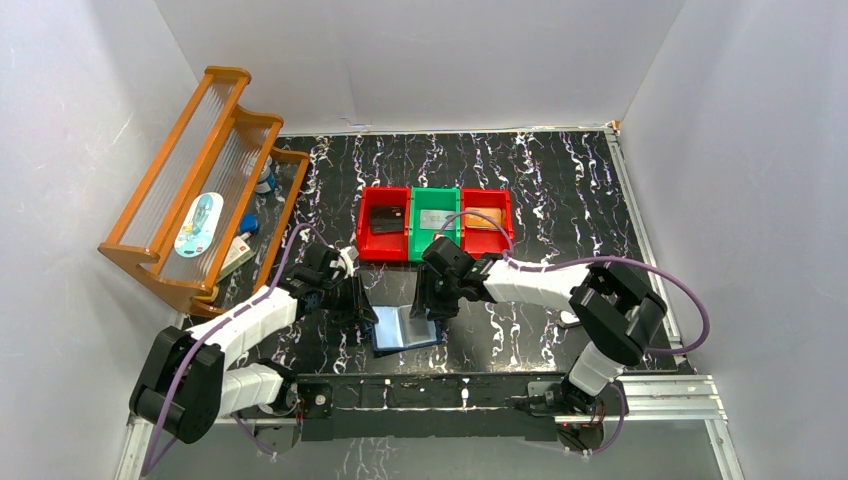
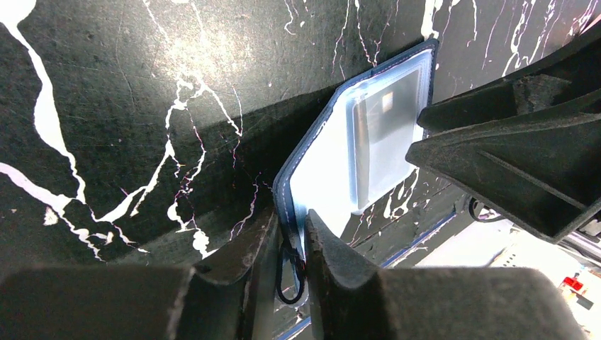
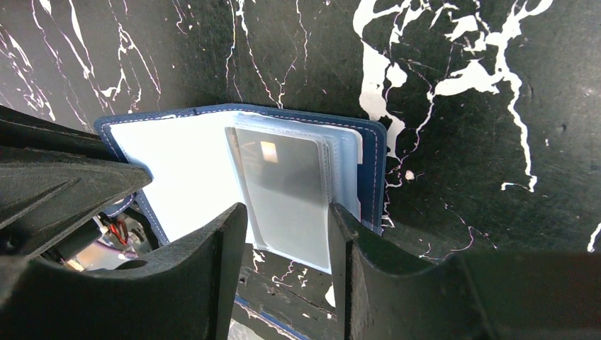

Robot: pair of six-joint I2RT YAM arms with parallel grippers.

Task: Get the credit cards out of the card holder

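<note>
Pinching the navy cover of the card holder (image 3: 177, 170), our left gripper (image 2: 292, 221) has its fingers pressed close together on that edge, with only the cover between them. Our right gripper (image 3: 287, 212) stands with its jaws spread, one finger on either side of a grey credit card (image 3: 283, 177) that sits in the top clear sleeve. The card's lower edge reaches down between the fingers. Whether the pads actually press on the card's edges we cannot tell. The card holder lies open like a book on the black marbled table (image 1: 560, 190), pale sleeves upward, between our two wrists and near the table's front edge. Beyond it, toward the back, three bins stand touching in a row. The first is a red bin (image 1: 384, 192) holding a dark credit card (image 1: 387, 220). Next comes a green bin (image 1: 435, 192) holding a silver-grey card (image 1: 436, 220), then a second red bin (image 1: 488, 194) holding an orange card (image 1: 483, 220). At the far left we see a wooden rack (image 1: 215, 160) tilted against the wall.
</note>
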